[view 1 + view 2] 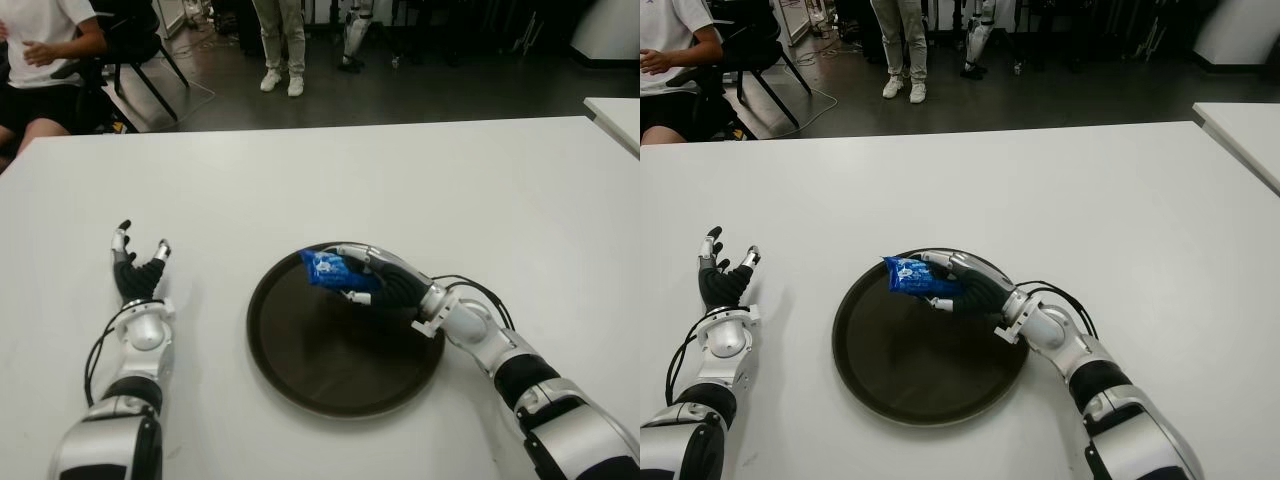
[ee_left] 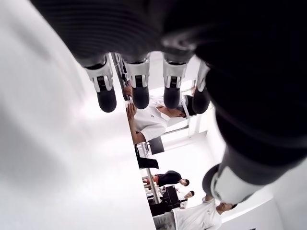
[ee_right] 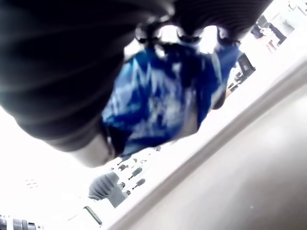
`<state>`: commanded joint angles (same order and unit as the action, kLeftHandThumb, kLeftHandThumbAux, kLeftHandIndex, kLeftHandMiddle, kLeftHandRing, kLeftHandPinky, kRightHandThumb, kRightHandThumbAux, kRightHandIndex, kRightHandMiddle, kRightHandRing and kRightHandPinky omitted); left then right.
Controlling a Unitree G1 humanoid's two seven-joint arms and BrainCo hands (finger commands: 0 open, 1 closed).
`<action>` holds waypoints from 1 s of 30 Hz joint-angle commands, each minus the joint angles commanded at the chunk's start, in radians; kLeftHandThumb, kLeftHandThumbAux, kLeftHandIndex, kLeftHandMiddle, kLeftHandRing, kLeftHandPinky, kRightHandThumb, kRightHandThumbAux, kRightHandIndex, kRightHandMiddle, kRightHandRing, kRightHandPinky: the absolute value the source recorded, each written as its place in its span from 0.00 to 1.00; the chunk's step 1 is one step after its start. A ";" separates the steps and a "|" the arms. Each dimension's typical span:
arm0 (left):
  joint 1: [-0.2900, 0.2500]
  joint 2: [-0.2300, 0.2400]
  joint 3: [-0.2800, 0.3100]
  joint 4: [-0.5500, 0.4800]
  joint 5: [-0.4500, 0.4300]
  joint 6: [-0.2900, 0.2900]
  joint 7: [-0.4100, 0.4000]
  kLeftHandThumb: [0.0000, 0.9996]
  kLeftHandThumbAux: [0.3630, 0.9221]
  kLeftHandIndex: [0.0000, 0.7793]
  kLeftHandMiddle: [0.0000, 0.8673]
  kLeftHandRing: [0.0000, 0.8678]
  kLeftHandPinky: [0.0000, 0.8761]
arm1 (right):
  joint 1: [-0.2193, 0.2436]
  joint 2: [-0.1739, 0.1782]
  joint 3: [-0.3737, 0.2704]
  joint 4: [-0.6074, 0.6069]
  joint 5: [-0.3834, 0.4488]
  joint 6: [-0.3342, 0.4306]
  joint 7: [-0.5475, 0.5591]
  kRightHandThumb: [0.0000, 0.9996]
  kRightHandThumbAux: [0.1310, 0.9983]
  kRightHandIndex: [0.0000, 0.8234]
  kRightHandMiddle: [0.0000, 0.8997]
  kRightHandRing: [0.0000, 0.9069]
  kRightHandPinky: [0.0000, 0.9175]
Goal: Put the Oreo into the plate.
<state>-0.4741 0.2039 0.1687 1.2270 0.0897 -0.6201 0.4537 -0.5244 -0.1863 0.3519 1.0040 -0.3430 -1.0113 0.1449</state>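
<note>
While our right hand [image 1: 375,280] holds the blue Oreo packet [image 1: 328,269] over the far rim of the dark plate [image 1: 330,370], we judge the carrying step nearly done and the release as the step in hand. Nearest to us, the plate's near rim sits on the white tabletop [image 1: 520,200] with its dark floor bare. Just beyond that bare floor, our right hand reaches in from the plate's right side, its fingers curled around the packet; the right wrist view shows the blue wrapper [image 3: 163,96] pressed against the palm with fingertips wrapped over its far edge. The packet sticks out past the fingers toward the plate's far left rim, and we cannot tell whether it touches the plate or hangs just above it.

To the left of the plate, well apart from it, our left hand [image 1: 138,268] shows palm inward above the tabletop, fingers [image 2: 106,96] spread and holding nothing.

Beyond the plate, the tabletop runs bare to its far edge, where 1 seated person [image 1: 40,60] and 1 standing person's legs [image 1: 280,45] show.

Next, we think the move calls for bringing the packet a little toward the plate's centre, lowering it, then loosening the fingers so it drops inside the rim and not across it.
</note>
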 joint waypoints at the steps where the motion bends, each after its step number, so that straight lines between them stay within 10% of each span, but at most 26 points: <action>1: 0.000 0.000 -0.001 0.000 0.001 0.000 0.002 0.00 0.65 0.05 0.05 0.03 0.03 | 0.000 0.001 -0.001 0.002 0.002 -0.001 0.002 0.34 0.62 0.23 0.29 0.27 0.28; 30: 0.005 0.000 -0.005 -0.003 0.002 -0.015 0.003 0.00 0.64 0.05 0.04 0.02 0.02 | -0.014 0.016 -0.019 0.048 -0.011 -0.055 -0.016 0.44 0.65 0.30 0.32 0.29 0.29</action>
<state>-0.4695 0.2037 0.1637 1.2243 0.0919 -0.6348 0.4569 -0.5381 -0.1700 0.3334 1.0516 -0.3536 -1.0663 0.1293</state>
